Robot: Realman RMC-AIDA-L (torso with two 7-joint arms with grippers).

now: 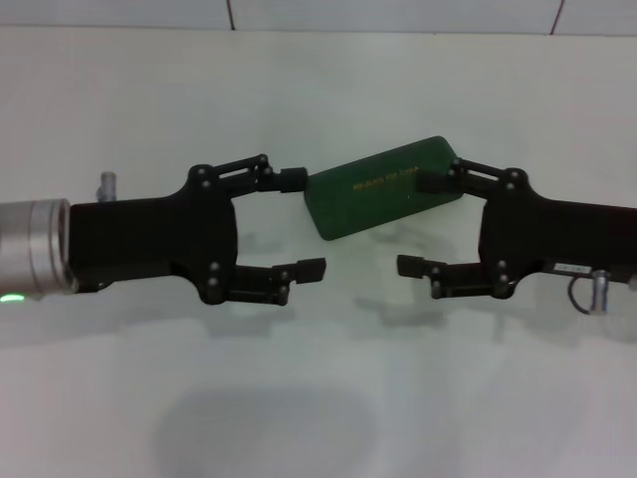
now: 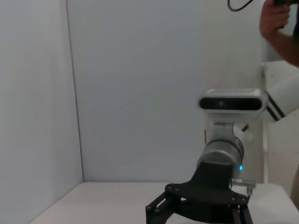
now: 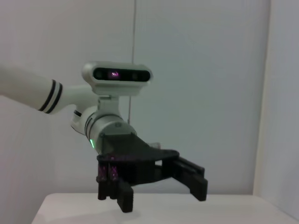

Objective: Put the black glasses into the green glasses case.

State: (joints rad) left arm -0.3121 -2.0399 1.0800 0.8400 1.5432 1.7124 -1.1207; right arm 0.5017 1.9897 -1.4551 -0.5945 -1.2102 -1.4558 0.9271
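Note:
The green glasses case point(image 1: 383, 186) lies closed on the white table, lid up with gold lettering, tilted with its right end farther back. The black glasses are out of view. My left gripper point(image 1: 303, 224) reaches in from the left and is open, its far fingertip at the case's left end. My right gripper point(image 1: 421, 225) comes from the right, also open, its far fingertip over the case's right end. The two grippers face each other with a gap between them. The right wrist view shows the left gripper point(image 3: 161, 196) open above the table.
White walls enclose the white table point(image 1: 318, 418) at the back and sides. A person's arm point(image 2: 275, 23) shows beyond the right arm in the left wrist view.

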